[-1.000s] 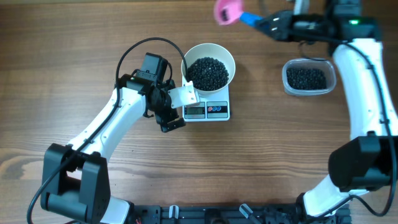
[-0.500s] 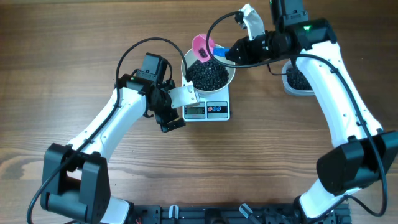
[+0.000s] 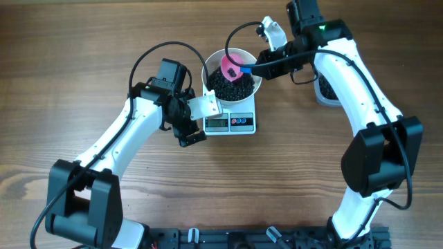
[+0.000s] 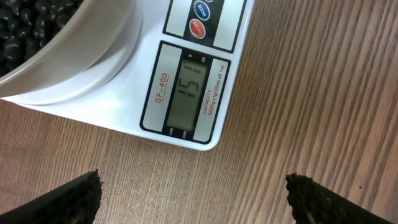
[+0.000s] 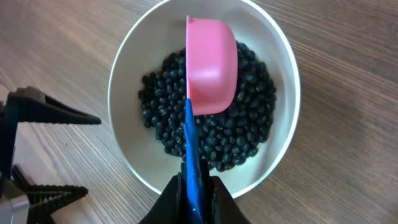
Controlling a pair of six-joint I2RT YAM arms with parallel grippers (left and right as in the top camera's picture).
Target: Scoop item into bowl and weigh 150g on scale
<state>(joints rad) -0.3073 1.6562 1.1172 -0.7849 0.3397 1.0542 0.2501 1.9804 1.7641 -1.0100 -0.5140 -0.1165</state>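
The white bowl [image 3: 208, 69] stands on the scale [image 3: 230, 123] and holds a heap of the black item [image 3: 239, 86]. In the left wrist view the scale's display [image 4: 189, 93] reads 151. My right gripper [image 3: 261, 67] is shut on the blue handle of a pink scoop [image 3: 232, 61]. The scoop [image 5: 211, 65] hangs tilted on its side just over the item [image 5: 249, 130] inside the bowl [image 5: 124, 143], held by my right gripper [image 5: 196, 186]. My left gripper [image 3: 199, 122] stands open and empty just left of the scale, low over the wood [image 4: 193, 183].
A clear tub [image 3: 322, 88] with more of the black item sits at the right, mostly hidden behind my right arm. The left gripper's black fingers [image 5: 56, 112] show beside the bowl in the right wrist view. Bare wooden table lies all around.
My right arm has swung in from the back right, carrying the scoop leftward to over the bowl. The left arm has not moved.
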